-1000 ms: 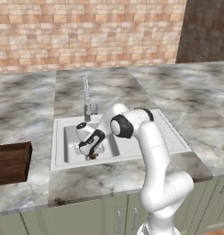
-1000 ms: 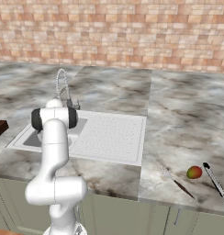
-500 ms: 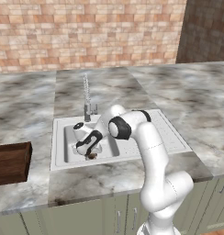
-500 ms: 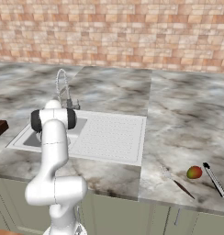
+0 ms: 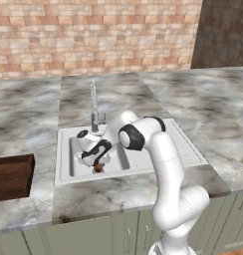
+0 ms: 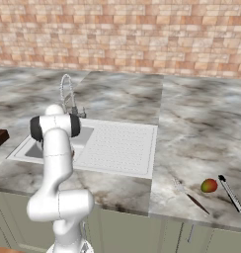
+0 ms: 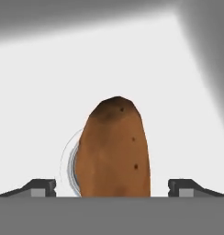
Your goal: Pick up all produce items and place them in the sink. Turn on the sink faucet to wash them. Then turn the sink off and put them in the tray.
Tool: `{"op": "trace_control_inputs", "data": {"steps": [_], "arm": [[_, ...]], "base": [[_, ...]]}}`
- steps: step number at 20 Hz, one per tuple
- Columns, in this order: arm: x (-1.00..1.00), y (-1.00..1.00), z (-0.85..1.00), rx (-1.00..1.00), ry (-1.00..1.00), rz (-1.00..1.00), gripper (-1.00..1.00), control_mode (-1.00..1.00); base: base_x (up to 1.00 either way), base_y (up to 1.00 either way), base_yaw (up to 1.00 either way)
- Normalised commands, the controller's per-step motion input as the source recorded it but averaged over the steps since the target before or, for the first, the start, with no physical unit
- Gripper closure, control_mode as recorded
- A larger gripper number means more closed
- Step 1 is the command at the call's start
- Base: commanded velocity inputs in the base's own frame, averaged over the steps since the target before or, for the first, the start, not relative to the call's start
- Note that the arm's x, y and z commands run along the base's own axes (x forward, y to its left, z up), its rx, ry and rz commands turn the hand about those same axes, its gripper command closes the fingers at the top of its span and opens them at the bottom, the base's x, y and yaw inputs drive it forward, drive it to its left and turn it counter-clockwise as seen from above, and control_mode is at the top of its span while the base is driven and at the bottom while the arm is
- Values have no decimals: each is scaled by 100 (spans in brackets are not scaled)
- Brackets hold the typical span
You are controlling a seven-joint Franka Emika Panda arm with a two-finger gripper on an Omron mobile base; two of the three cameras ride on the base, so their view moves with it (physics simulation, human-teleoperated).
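1. Brown oval produce item (image 7: 114,149) lying on white basin floor of sink (image 5: 143,167), partly over round drain (image 7: 71,167); also visible in left base view (image 5: 98,168) just below end effector.
2. End effector (image 5: 93,160) lowered into basin, pointing down at brown item. Finger tips (image 7: 40,187) standing wide apart in hand view, one at each side of brown item, with clear gaps to it; nothing gripped.
3. Red-and-yellow-green fruit (image 6: 208,186) resting on marble worktop (image 6: 201,143), well to right of sink, near front edge. Lying just beside it: dark slim utensil (image 6: 196,203) to its left and whitish pen-like tool with dark ends (image 6: 231,195) to its right; contact with either cannot be told.
4. Sink faucet (image 5: 94,107) standing upright at back rim of basin, slim chrome spout rising tall; small lever (image 6: 79,114) at its base. Running water not discernible.
5. Dotted draining board (image 6: 120,146) adjoining basin on its right.
6. Tray (image 5: 11,175), dark brown wood with low walls, sitting on worktop left of sink, apart from sink rim; inside not visible enough to judge.
7. Brick wall (image 5: 93,35) behind worktop.
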Motion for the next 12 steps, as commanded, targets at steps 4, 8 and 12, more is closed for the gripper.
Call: {"op": "trace_control_inputs", "data": {"steps": [4,8,12], "arm": [[-14,0,48,-4,-5,-3,-100,-100],[-25,5,66,-2,-5,-7,-100,-100],[-36,16,66,0,-6,-10,-100,-100]], "base": [[0,0,0],[0,0,0],[0,0,0]]}}
